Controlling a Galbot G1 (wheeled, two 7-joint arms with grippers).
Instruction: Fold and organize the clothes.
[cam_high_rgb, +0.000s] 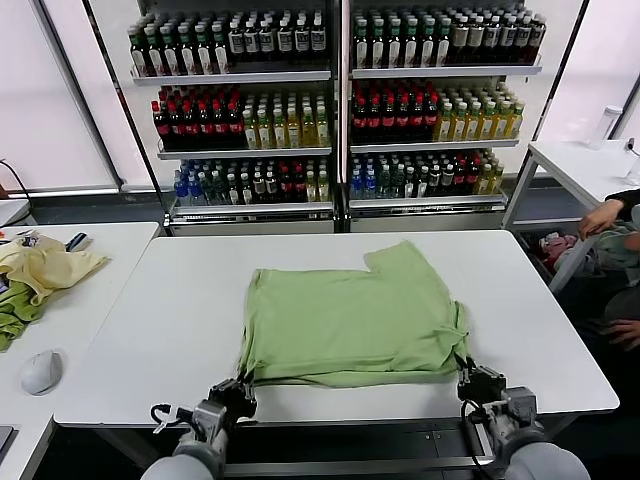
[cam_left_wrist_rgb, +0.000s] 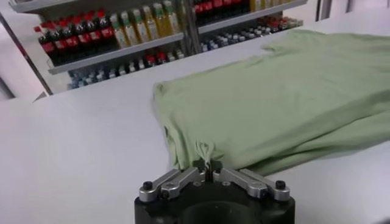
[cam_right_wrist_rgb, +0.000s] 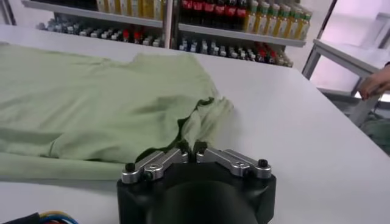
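A white rectangular table (cam_high_rgb: 180, 330) carries the light sage-green short-sleeved cotton T-shirt (cam_high_rgb: 350, 320), lying at its centre, partly folded into a rough rectangle with one sleeve showing at the far side. Judging by this, more folds remain. The left gripper (cam_left_wrist_rgb: 209, 175) has its fingers closed on the shirt's near left corner; the right gripper (cam_right_wrist_rgb: 191, 150) pinches the near right corner. Behind, open shelves hold rows of bottles.
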